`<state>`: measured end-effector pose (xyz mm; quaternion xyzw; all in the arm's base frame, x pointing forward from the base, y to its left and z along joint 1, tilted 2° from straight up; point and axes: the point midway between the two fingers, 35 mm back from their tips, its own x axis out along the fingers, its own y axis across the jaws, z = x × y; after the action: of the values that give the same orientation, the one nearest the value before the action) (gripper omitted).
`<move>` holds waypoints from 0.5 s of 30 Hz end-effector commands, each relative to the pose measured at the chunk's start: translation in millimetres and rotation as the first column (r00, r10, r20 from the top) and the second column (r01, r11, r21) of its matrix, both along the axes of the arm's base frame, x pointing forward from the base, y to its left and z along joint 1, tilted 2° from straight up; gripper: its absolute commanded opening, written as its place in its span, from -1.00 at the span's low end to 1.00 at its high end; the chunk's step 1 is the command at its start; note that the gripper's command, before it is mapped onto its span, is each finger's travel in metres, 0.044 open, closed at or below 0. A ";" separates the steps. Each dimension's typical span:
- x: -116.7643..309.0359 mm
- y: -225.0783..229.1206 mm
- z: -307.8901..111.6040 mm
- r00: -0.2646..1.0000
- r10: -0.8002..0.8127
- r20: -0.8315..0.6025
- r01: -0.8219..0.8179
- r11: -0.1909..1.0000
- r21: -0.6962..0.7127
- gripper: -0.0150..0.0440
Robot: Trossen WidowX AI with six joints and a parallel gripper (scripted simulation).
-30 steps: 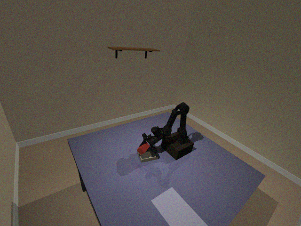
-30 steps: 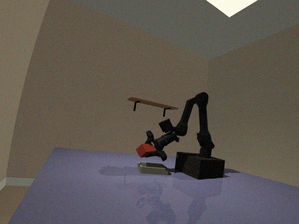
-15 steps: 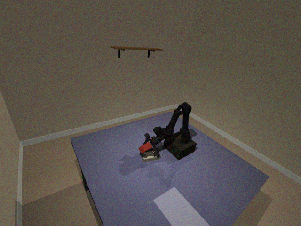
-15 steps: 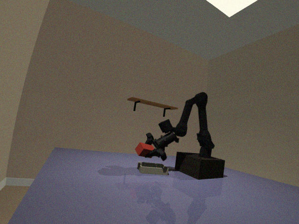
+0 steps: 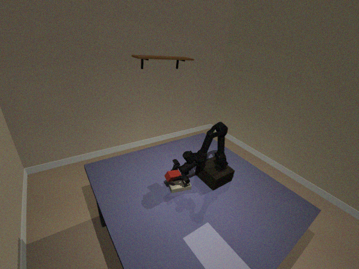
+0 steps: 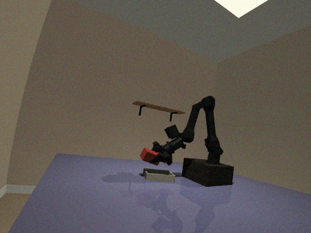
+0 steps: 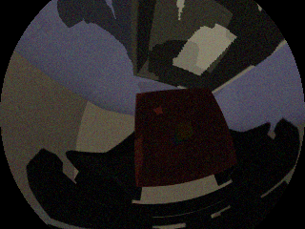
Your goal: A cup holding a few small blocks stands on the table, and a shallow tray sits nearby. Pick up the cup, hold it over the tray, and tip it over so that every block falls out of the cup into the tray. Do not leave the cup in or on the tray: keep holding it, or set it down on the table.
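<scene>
My black six-joint arm (image 5: 205, 144) (image 6: 192, 120) arches forward and down, its wrist slanting low. The claw (image 5: 180, 175) (image 6: 156, 156) (image 7: 171, 124) grips the tilted red boxy cup (image 5: 173, 175) (image 6: 148, 155) (image 7: 183, 138) above the shallow cream tray (image 5: 181, 189) (image 6: 160, 177) (image 7: 135, 52)

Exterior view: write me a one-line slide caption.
The arm's tool grips a tilted red cup above a shallow pale tray on the blue table.

Black jointed arm (image 5: 205, 143) (image 6: 193, 117), rounded joints, blocky camera-like box (image 6: 172, 131)

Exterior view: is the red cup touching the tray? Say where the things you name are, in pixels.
No, the cup (image 5: 173, 175) (image 6: 148, 155) (image 7: 183, 138) hangs above the tray (image 5: 180, 188) (image 6: 160, 177), with a visible gap below it.
</scene>
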<state>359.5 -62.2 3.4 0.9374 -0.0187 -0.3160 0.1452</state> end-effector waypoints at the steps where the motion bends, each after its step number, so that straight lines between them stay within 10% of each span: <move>1: 0.9 -0.8 -0.8 0.999 -0.050 0.010 0.049 0.997 0.058 -0.49; 15: 1.9 -0.5 -2.8 0.985 -0.173 0.019 0.164 0.961 0.224 -0.49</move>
<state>360.7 -61.8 0.1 0.9481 -0.0608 -0.3116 0.0181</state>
